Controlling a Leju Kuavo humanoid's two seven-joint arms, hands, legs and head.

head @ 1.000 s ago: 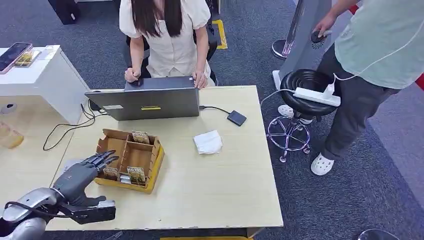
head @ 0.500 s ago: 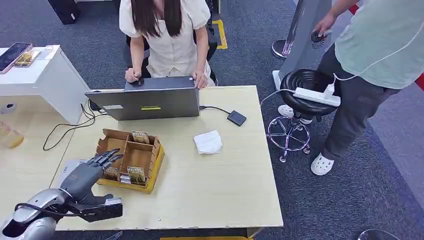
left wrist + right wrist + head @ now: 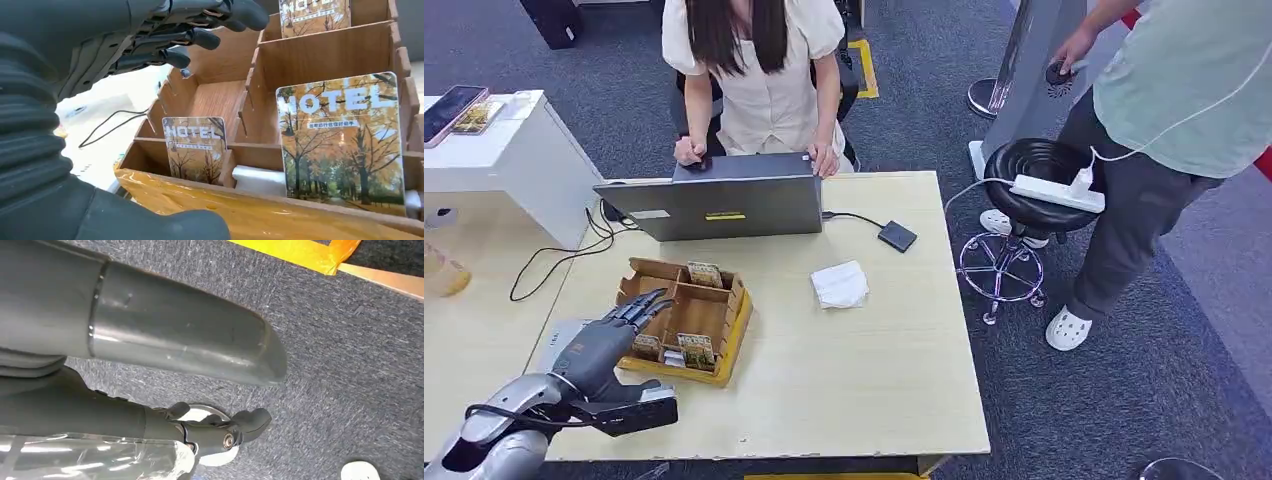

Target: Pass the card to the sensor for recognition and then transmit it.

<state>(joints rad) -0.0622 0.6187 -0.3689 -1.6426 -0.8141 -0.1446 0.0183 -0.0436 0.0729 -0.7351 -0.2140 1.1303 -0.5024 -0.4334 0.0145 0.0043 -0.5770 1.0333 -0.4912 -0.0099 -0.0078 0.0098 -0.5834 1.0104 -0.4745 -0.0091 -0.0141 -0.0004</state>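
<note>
A wooden card box (image 3: 724, 322) on a yellow tray sits at the table's near left. Hotel cards stand in it: one at the back (image 3: 705, 273), two at the front (image 3: 646, 346) (image 3: 694, 348). My left hand (image 3: 609, 345) hovers at the box's left front corner, fingers spread over the edge, holding nothing. The left wrist view has its fingers (image 3: 190, 37) above an empty compartment, with a small card (image 3: 196, 147) and a larger card (image 3: 345, 140) close by. A black sensor (image 3: 897, 236) lies at the far right, cabled to the laptop. My right hand (image 3: 215, 432) hangs over carpet, empty.
A grey laptop (image 3: 724, 205) stands at the table's far edge with a person seated behind it. A white tissue (image 3: 840, 284) lies mid-table. Cables (image 3: 564, 258) trail at the left. Another person stands at the right beside a black stool (image 3: 1034, 175).
My left hand has slid a little forward and to the right, closer over the box's front left corner. Everything else has stayed put.
</note>
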